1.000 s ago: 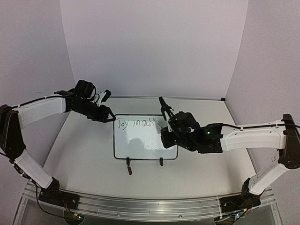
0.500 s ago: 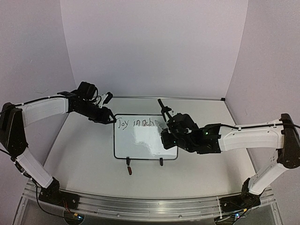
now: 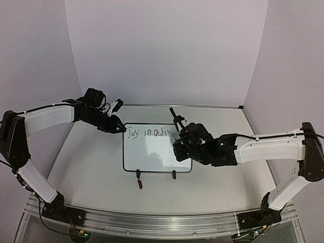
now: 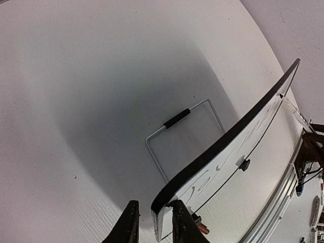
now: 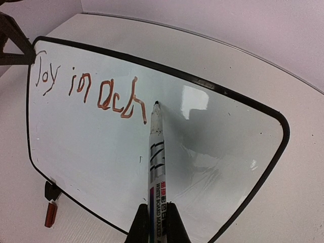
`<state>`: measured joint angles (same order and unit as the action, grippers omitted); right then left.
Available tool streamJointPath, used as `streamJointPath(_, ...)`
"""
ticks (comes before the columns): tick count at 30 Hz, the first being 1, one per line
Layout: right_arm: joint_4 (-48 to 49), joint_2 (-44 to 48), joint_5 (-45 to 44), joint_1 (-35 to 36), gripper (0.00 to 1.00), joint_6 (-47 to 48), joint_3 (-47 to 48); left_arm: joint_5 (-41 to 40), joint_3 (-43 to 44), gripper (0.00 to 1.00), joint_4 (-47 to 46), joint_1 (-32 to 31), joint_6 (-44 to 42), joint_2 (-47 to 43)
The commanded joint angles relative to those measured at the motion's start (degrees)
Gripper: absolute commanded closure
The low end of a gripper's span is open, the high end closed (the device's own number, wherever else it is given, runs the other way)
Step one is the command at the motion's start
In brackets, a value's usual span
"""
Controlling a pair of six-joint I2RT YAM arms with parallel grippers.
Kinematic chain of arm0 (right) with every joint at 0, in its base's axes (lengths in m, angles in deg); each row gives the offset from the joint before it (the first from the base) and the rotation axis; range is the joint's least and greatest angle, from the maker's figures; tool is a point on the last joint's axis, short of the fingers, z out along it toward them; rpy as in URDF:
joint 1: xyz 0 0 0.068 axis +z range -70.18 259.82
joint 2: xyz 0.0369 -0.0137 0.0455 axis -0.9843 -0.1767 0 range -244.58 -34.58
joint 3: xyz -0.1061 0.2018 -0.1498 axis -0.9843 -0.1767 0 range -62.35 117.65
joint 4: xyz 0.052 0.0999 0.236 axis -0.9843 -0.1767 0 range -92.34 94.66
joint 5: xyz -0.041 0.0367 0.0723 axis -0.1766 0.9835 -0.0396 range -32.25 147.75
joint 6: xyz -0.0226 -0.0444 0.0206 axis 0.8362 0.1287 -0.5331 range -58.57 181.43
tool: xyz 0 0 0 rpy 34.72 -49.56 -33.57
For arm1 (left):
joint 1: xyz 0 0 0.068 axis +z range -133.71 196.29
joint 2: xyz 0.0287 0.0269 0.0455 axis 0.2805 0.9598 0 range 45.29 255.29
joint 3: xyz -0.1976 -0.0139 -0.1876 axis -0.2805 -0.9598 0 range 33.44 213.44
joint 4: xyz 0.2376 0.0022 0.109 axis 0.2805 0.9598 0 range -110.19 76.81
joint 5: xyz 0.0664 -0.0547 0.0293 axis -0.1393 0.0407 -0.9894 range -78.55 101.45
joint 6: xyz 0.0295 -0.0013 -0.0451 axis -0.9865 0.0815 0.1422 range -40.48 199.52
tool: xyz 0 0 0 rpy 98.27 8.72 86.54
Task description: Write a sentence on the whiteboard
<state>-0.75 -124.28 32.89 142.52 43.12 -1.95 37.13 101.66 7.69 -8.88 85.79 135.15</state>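
The whiteboard (image 3: 157,152) stands tilted mid-table, with "Joy in ach" in red-brown across its top. My left gripper (image 3: 120,127) is at its top left corner. In the left wrist view the corner (image 4: 163,200) sits between the narrowly set jaws of the left gripper (image 4: 154,220), against the right finger. My right gripper (image 3: 178,139) is shut on a white whiteboard marker (image 5: 156,152). The marker's dark tip touches the whiteboard (image 5: 228,152) just right of the last letter. The right gripper (image 5: 156,215) holds the marker by its lower barrel.
A red marker cap (image 3: 139,183) lies on the table by the board's left clip foot (image 3: 137,174); the cap also shows in the right wrist view (image 5: 50,214). A wire stand (image 4: 177,131) lies behind the board. Lilac walls close in on three sides.
My right gripper with the marker has crept slightly left along the board's top. The left gripper stays at the corner. The writing looks the same.
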Motion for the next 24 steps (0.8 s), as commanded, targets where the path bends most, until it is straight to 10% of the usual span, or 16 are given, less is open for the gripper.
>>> streamJointPath(1, -0.28, -1.48, -1.54, 0.25, 1.0, -0.85, 2.25, 0.62, 0.5, 0.79, -2.13, 0.02, -0.27, -1.16)
streamJointPath(24, -3.5, 0.0, -2.88, 2.22, 1.0, -4.03, 0.86, 0.33, 0.35, 0.95, -2.13, -0.02, -0.38, -1.78)
